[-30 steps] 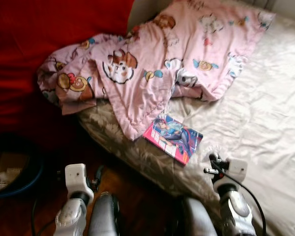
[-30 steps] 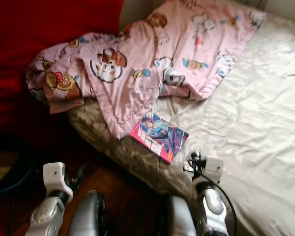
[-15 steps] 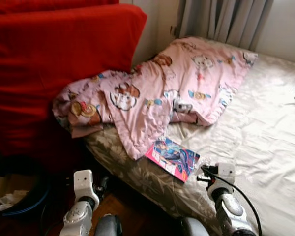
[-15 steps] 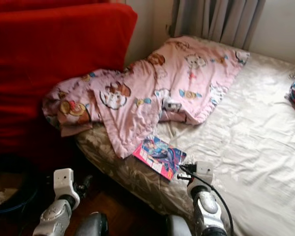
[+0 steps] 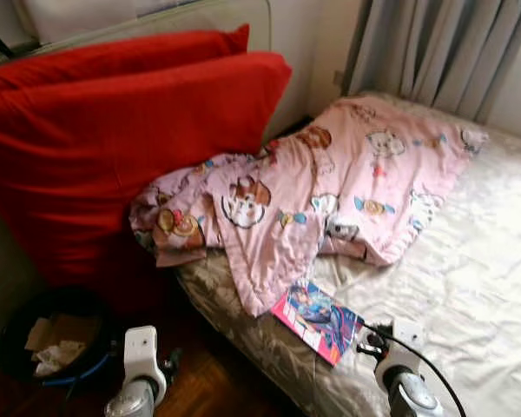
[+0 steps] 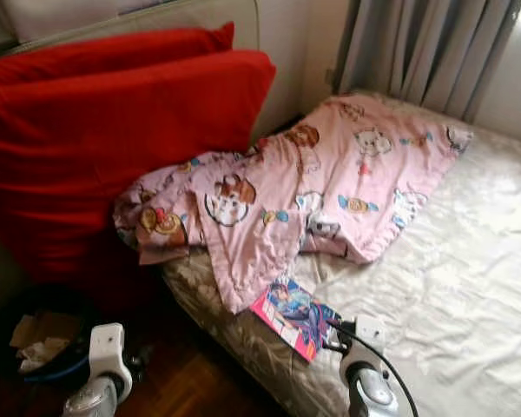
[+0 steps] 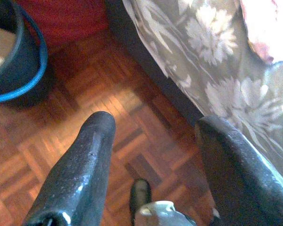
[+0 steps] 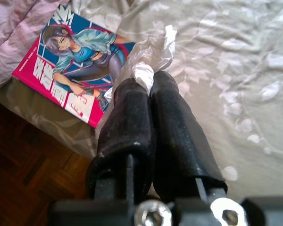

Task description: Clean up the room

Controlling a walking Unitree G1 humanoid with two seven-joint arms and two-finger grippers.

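Observation:
My right gripper (image 8: 148, 87) is shut on a crumpled clear plastic wrapper (image 8: 153, 47), held over the bed's cream sheet (image 8: 236, 94). Beside it a pink-edged comic book (image 5: 317, 320) lies flat at the bed's near edge, right next to a pink cartoon blanket (image 5: 330, 187) heaped across the bed. My left gripper (image 7: 153, 136) hangs open above the parquet floor (image 7: 85, 94), nothing between its fingers. A dark bin with a blue rim (image 5: 56, 343) holding paper scraps stands on the floor to the left.
Two big red cushions (image 5: 113, 139) lean against the wall, left of the bed. Grey curtains (image 5: 443, 52) hang behind the bed. The bed's flowered side (image 7: 212, 61) runs close by my left gripper. Open sheet (image 5: 478, 261) lies to the right.
The whole view has lifted and drawn back, so cushions, wall and curtains show more and my arms sit lower in the picture. The book and blanket have not moved.

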